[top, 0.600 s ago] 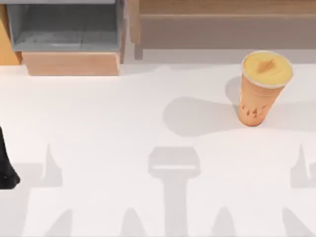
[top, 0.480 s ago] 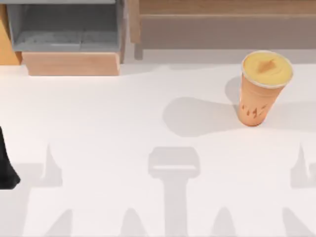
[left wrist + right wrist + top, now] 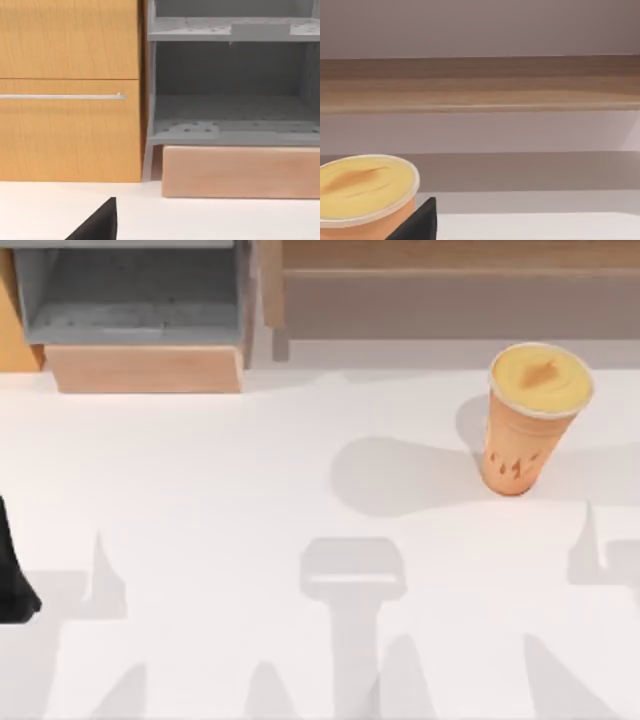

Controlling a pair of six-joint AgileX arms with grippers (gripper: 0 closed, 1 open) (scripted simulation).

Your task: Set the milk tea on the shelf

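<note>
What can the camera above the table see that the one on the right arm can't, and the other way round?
The top view alone takes in the grey-lined box, the open white table and the left arm at its left edge. The right wrist view alone gives a close side look along the shelf's wooden edge, with a dark piece of the right hand low in the picture. Both show the milk tea and the shelf.

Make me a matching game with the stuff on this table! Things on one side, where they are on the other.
Things:
1. milk tea
2. shelf
3. grey-lined box
4. left arm

Places:
A. back left of the table
B. left edge of the table, near the front
C. standing upright on the table's right side
D. back right, behind the cup

Pairs: 1-C, 2-D, 3-A, 4-B
</note>
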